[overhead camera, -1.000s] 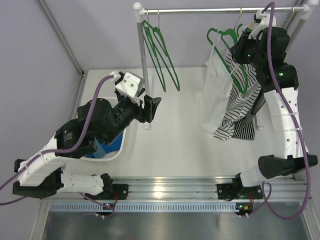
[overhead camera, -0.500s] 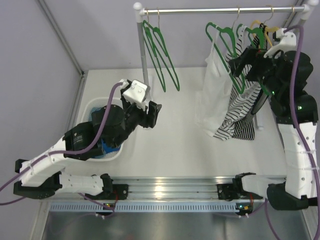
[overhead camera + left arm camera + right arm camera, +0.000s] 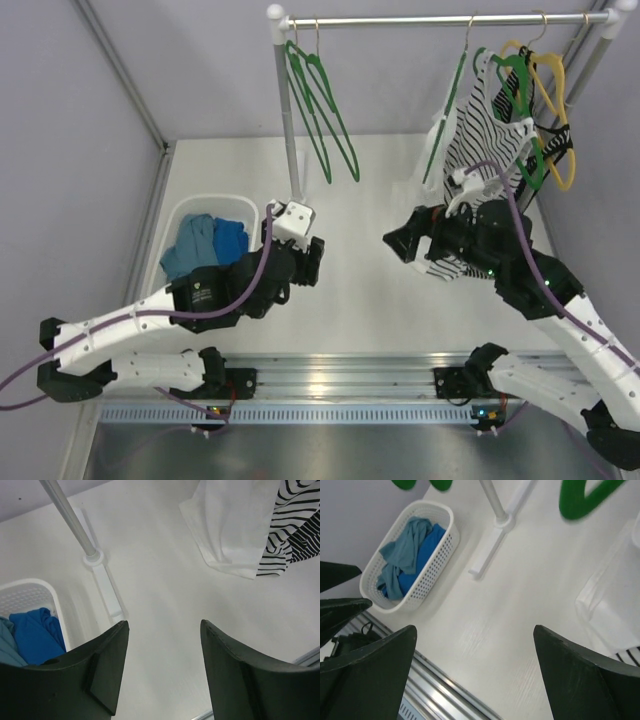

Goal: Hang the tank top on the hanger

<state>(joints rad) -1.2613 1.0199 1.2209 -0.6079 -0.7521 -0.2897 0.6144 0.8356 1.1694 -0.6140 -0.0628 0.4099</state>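
The white tank top [image 3: 436, 152] hangs on a green hanger [image 3: 452, 105] from the rail, at the right, just left of a black-and-white striped top [image 3: 488, 125]. Its lower hem [image 3: 231, 527] shows in the left wrist view, and a white fold of it [image 3: 615, 612] in the right wrist view. My right gripper [image 3: 398, 241] [image 3: 475, 630] is open and empty, well above the table, in front of and below the tank top. My left gripper [image 3: 312, 262] [image 3: 164, 625] is open and empty over bare table, beside the basket.
Spare green hangers [image 3: 322, 105] hang at the rail's left end by the rack post [image 3: 290, 150]. A yellow hanger [image 3: 556, 110] hangs far right. A white basket [image 3: 178, 215] [image 3: 436, 511] with blue clothes [image 3: 205, 242] stands on the left. The post's foot [image 3: 94, 559] rests on the table.
My right gripper has opened, let go up at the rail and dropped towards the table's middle. The tank top's hanger turned. My left arm came down beside the basket.
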